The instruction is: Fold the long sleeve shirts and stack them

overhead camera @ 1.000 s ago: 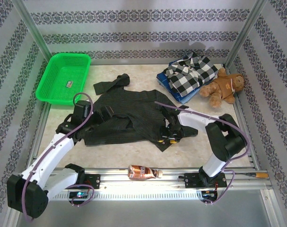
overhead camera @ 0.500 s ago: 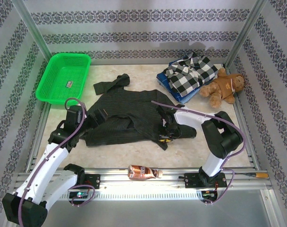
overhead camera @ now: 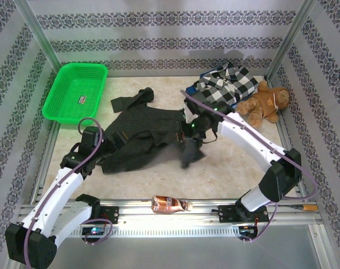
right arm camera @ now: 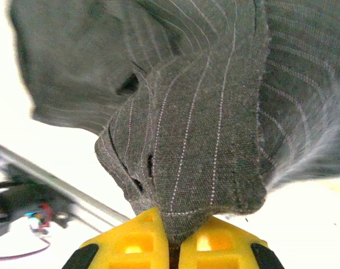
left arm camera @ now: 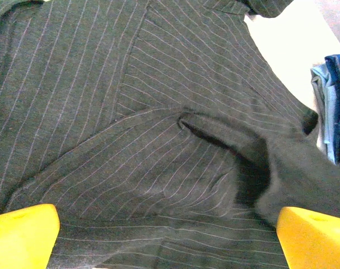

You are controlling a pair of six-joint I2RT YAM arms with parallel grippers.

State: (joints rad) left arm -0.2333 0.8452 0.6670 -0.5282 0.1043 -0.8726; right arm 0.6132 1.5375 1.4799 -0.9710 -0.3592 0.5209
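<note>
Counting first: three shirts, two robot arms (overhead camera: 63, 185) (overhead camera: 254, 143), one green basket (overhead camera: 102, 84), one teddy bear (overhead camera: 265, 103), one brown bottle (overhead camera: 167, 204).

Big dark striped shirt (overhead camera: 141, 140) (left arm camera: 158, 140) (right arm camera: 203, 140) spread out in the middle of the top picture. Lies long-ways from left to right, with one sleeve poking toward the upper left, near the green basket. Thin pale stripes seen up close from both wrists.

Black-and-white checked shirt (overhead camera: 226, 87) in the upper right, resting on the blue garment (left arm camera: 338, 95), with the teddy bear just beside them on the right.

Right claw (overhead camera: 189, 131) (right arm camera: 174, 235) at the right end of the dark striped shirt, clenched on a fold of that cloth and holding it up off the table. Yellow tips pressed close, cloth bunched between them. Held-up bit blurry from above, so hard to tell its shape.

Left claw (overhead camera: 105, 144) (left arm camera: 167, 241) at the lower left end of the dark striped shirt, released, yellow tips wide apart over the cloth. Not touching it: well above.

Pale stone-look table top (overhead camera: 231, 174). Metal rail (overhead camera: 214, 206) along the bottom edge, bottle lying along it. Walls (overhead camera: 158, 33) with grey patterned stripes on three sides, metal posts (overhead camera: 38, 28) in the upper corners.
</note>
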